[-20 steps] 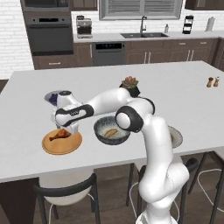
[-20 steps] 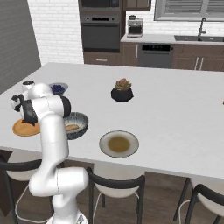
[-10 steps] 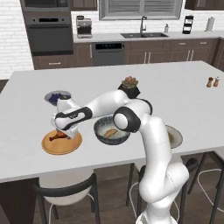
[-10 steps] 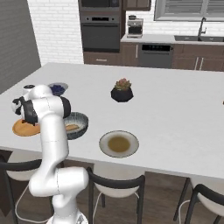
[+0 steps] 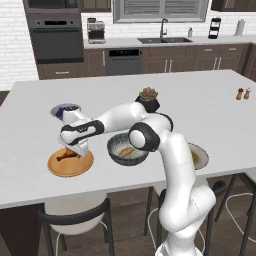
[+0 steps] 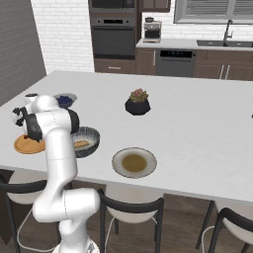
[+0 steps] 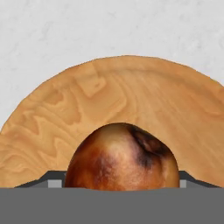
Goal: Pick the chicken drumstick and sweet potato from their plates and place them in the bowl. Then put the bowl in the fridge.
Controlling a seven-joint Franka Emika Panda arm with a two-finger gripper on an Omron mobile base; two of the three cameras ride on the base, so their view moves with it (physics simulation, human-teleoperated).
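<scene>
The gripper (image 5: pixel 74 150) is down over the orange plate (image 5: pixel 70 165) at the near left of the counter, w/ the drumstick (image 7: pixel 122 157) right up against the hand camera, its fat end bulging between the finger tips. Can't tell how wide the jaws stand or whether they've actually closed on the meat; the tips are hidden behind it.

From the left side the drumstick's thin bone end (image 5: pixel 62 156) pokes out toward the left, lying on the plate under the hand. The sweet potato (image 5: pixel 127 151) looks to be in the bowl (image 5: pixel 128 149) already, just beside the orange plate.

Doing this step well, I'd say: squeeze across the fat part, not the bone, since the round meat could roll or slip. Lift straight up enough to clear the bowl's rim, then a short carry right and let go low over the bowl so it doesn't bounce out.

Count:
- 2 plates: the orange one and the grey plate (image 6: pixel 134 162), with brown sauce in it
- 1 big bowl
- 1 small berry bowl (image 5: pixel 65 109)
- 1 potted plant (image 5: pixel 148 99)
- 1 drumstick, 1 sweet potato
</scene>
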